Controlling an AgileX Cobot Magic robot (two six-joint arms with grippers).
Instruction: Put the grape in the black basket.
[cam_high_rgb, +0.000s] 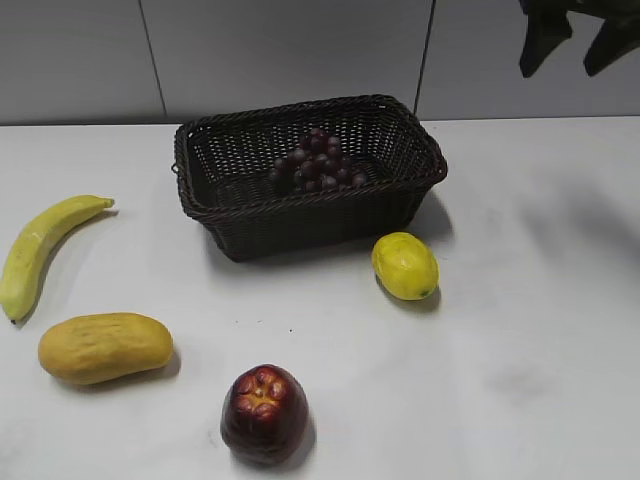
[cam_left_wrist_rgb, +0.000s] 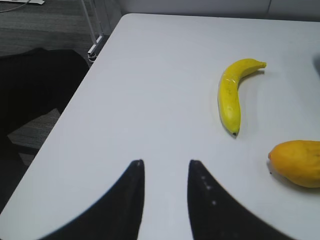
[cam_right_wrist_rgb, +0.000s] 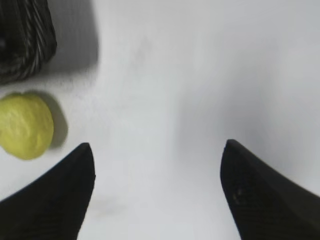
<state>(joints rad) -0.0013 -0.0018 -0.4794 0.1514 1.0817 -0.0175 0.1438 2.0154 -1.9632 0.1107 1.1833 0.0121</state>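
The bunch of dark red-purple grapes (cam_high_rgb: 318, 162) lies inside the black woven basket (cam_high_rgb: 410, 192) at the back middle of the table. A corner of the basket (cam_right_wrist_rgb: 22, 40) shows at the top left of the right wrist view. My right gripper (cam_high_rgb: 578, 40) is open and empty, high above the table at the back right; its fingers (cam_right_wrist_rgb: 157, 150) frame bare table. My left gripper (cam_left_wrist_rgb: 166, 162) is open and empty over the table's left part, out of the exterior view.
A yellow banana (cam_high_rgb: 40, 250) (cam_left_wrist_rgb: 231, 92) lies at the left, with a yellow-orange mango (cam_high_rgb: 105, 347) (cam_left_wrist_rgb: 297, 162) in front of it. A dark red apple (cam_high_rgb: 264, 414) sits at the front. A yellow-green lemon-like fruit (cam_high_rgb: 405, 265) (cam_right_wrist_rgb: 24, 126) lies in front of the basket's right end. The table's left edge (cam_left_wrist_rgb: 75, 100) is close.
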